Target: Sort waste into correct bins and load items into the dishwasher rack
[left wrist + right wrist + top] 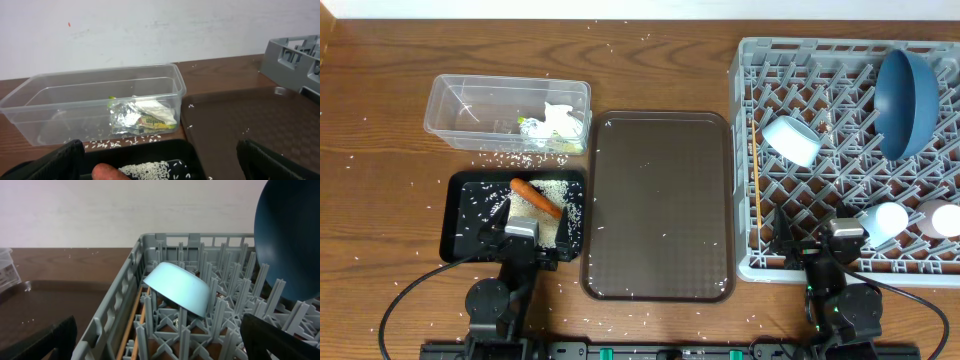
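My left claw (pixel 523 230) hangs wide and empty, lower left over the black tray (pixel 465 215) — carrot (pixel 536 197) and rice (pixel 554 189) lie there, sorted as food, I judge. Wrapper (pixel 552 125) sits in the clear tub (pixel 450 100) above. Right claw (pixel 844 232) wide too, at the rack's (pixel 760 265) lower edge — pegs prop the large bowl upright, smaller bowl (pixel 792 138) tilted.

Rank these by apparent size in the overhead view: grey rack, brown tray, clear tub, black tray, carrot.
Largest: grey rack
Then brown tray
Then clear tub and black tray, too alike to rank
Smallest: carrot
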Controlling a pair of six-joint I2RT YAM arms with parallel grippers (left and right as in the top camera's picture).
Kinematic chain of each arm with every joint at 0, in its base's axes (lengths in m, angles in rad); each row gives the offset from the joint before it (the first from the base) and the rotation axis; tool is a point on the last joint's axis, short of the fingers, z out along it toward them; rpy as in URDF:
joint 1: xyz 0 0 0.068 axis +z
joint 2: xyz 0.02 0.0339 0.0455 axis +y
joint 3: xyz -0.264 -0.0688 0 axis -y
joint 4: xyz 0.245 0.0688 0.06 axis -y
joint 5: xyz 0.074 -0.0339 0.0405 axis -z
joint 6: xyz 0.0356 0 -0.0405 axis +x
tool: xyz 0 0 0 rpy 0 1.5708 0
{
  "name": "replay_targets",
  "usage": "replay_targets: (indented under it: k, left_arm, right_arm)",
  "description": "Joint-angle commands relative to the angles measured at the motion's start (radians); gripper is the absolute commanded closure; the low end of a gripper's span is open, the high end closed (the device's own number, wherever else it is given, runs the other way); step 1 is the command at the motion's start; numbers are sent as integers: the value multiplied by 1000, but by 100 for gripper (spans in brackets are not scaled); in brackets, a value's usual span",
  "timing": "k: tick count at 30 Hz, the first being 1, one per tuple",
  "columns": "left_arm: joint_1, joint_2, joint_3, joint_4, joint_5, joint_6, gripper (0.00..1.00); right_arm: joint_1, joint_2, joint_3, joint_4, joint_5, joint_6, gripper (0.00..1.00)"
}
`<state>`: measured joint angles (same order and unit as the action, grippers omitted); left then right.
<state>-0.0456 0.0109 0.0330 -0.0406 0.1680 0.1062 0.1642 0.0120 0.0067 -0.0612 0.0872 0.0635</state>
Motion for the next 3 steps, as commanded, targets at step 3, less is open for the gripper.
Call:
replay_targets:
  k: [3]
  left_arm:
    - [5, -6, -29, -10, -8, 10, 2]
  right_arm:
    - [-13, -3, -1, -3, 10, -9, 1]
